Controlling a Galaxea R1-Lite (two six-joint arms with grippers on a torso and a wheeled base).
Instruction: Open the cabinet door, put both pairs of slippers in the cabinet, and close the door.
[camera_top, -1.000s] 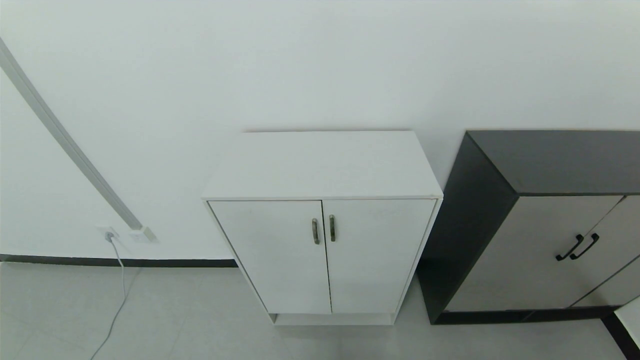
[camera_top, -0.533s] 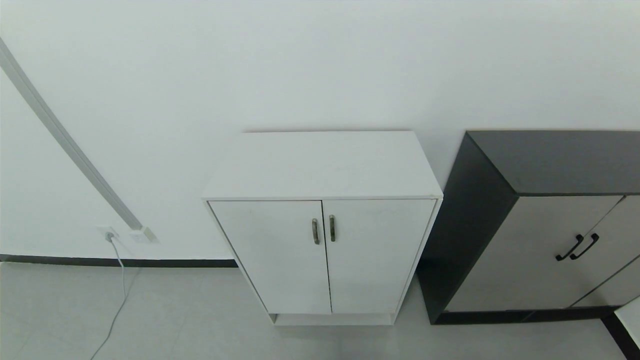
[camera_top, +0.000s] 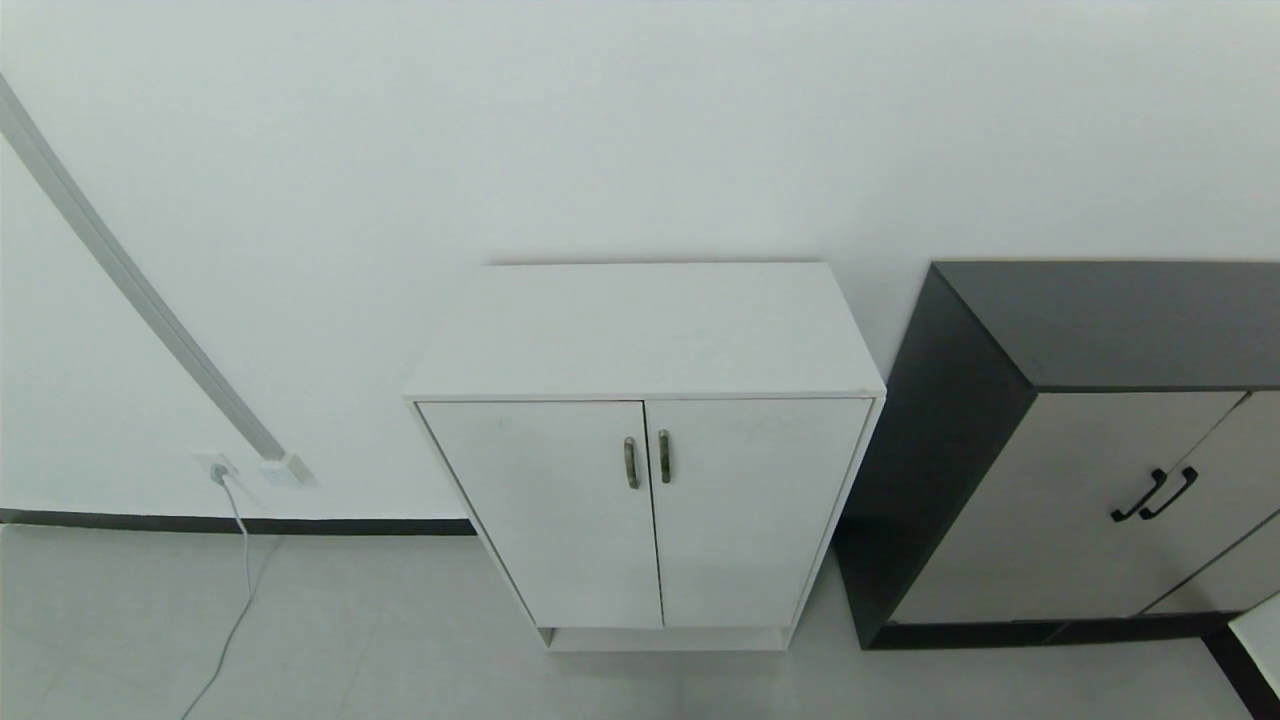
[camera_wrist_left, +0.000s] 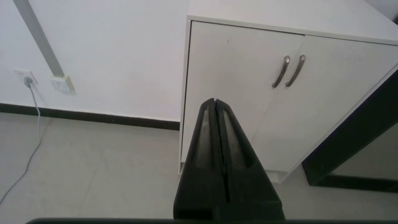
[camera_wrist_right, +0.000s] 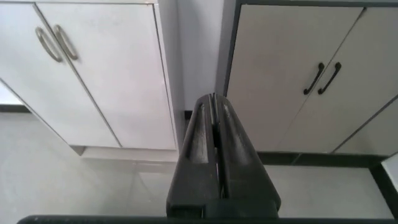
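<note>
A white two-door cabinet (camera_top: 645, 450) stands against the wall with both doors closed. Two metal handles (camera_top: 647, 460) sit side by side at the doors' meeting edge. In the left wrist view my left gripper (camera_wrist_left: 214, 102) is shut with nothing in it, held some way out from the white cabinet (camera_wrist_left: 273, 93), to the left of its handles (camera_wrist_left: 289, 70). In the right wrist view my right gripper (camera_wrist_right: 213, 98) is shut and empty, pointed at the gap between the white cabinet (camera_wrist_right: 99, 74) and the dark one.
A dark cabinet (camera_top: 1080, 440) with grey doors and black handles (camera_top: 1155, 494) stands close to the white one's right side. A wall socket (camera_top: 215, 467) with a cable (camera_top: 240, 560) trailing over the grey floor lies to the left. A slanted conduit (camera_top: 130, 280) runs down the wall.
</note>
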